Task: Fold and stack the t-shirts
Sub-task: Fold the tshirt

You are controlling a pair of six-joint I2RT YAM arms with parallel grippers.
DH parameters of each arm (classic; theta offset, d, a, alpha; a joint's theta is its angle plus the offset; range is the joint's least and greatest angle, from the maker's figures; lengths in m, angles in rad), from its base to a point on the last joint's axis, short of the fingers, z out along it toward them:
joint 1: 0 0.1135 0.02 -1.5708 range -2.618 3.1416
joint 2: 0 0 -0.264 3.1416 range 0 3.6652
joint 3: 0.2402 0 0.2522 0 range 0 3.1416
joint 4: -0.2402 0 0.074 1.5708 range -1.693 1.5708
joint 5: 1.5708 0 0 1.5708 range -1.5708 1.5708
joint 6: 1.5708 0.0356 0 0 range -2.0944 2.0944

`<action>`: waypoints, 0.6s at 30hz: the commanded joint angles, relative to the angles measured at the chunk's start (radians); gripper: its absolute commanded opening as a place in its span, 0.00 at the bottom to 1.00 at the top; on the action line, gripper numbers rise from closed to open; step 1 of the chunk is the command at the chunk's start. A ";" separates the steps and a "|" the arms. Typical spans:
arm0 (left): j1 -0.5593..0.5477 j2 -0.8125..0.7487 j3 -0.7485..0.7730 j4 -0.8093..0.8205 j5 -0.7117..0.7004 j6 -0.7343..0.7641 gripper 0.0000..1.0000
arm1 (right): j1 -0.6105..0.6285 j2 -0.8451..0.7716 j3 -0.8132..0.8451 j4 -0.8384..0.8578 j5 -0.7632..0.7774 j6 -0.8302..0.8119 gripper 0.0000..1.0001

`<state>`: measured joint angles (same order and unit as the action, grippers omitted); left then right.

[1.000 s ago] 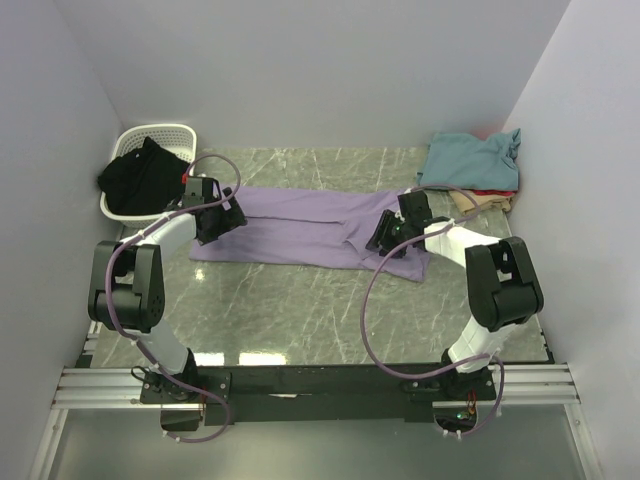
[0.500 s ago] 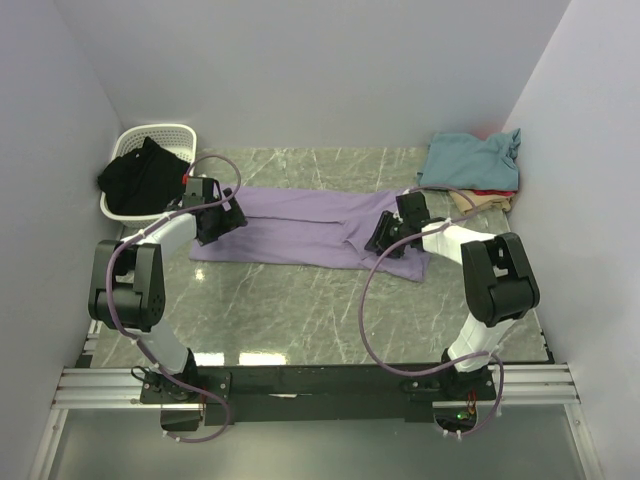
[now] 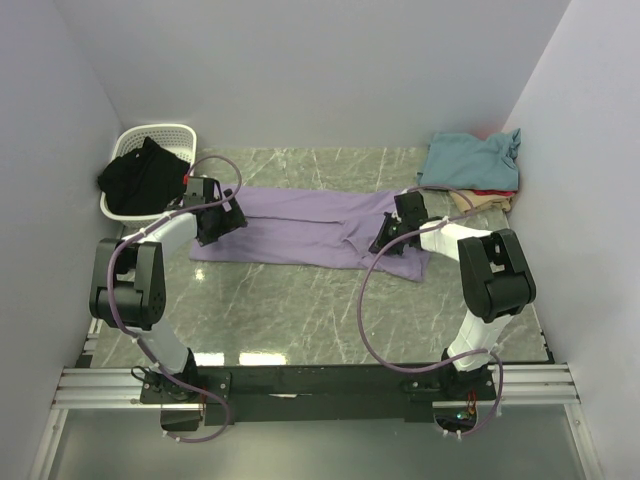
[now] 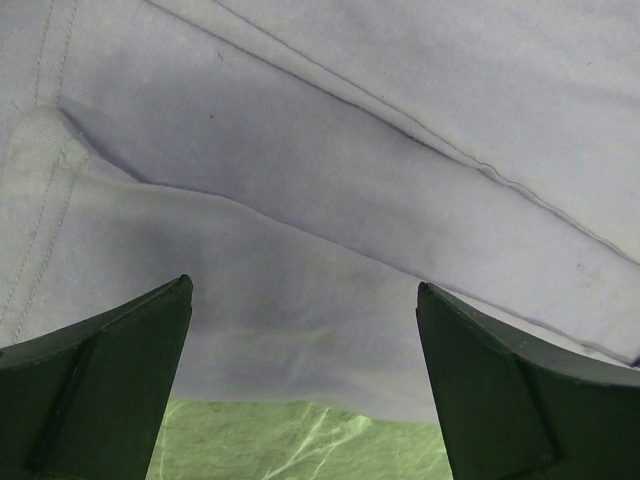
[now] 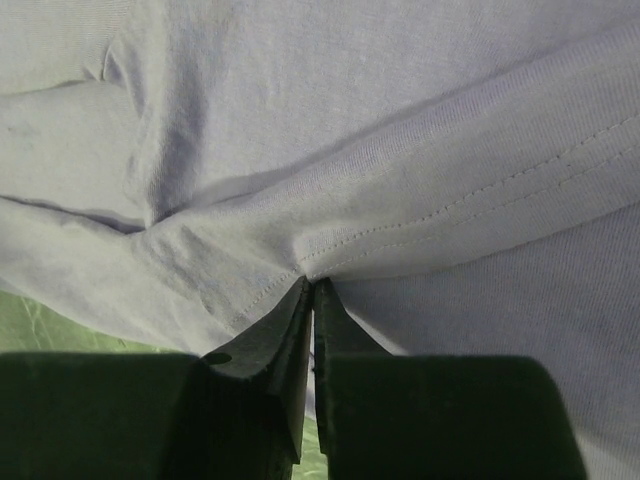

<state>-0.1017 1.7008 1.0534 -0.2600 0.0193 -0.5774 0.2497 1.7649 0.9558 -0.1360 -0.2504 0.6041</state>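
While left claw (image 4: 302, 284) gapes over smooth lavender shirt (image 3: 300, 228), right claw (image 5: 313, 290) pinches its stitched hem.

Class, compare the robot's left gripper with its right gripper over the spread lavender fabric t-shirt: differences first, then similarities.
The left gripper has its jaws wide apart; the right gripper has them pressed together. The left gripper grips nothing; the right gripper pinches a stitched fold of the lavender t-shirt. Both are dark and sit low over that shirt.
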 commanded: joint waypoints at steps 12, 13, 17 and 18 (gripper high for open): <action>-0.007 0.014 0.043 0.010 0.004 0.019 1.00 | 0.016 -0.024 0.164 -0.076 0.033 -0.046 0.04; -0.007 0.016 0.042 0.011 0.004 0.019 1.00 | 0.016 -0.018 0.176 -0.080 0.034 -0.047 0.04; -0.007 0.020 0.043 0.015 0.011 0.021 0.99 | 0.016 0.031 0.244 -0.099 0.057 -0.056 0.05; -0.007 0.023 0.045 0.013 0.014 0.021 0.99 | 0.016 0.056 0.273 -0.100 0.060 -0.056 0.05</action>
<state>-0.1020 1.7195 1.0626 -0.2592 0.0223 -0.5762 0.2577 1.7721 1.1301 -0.2234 -0.2264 0.5709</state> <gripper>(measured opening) 0.995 0.053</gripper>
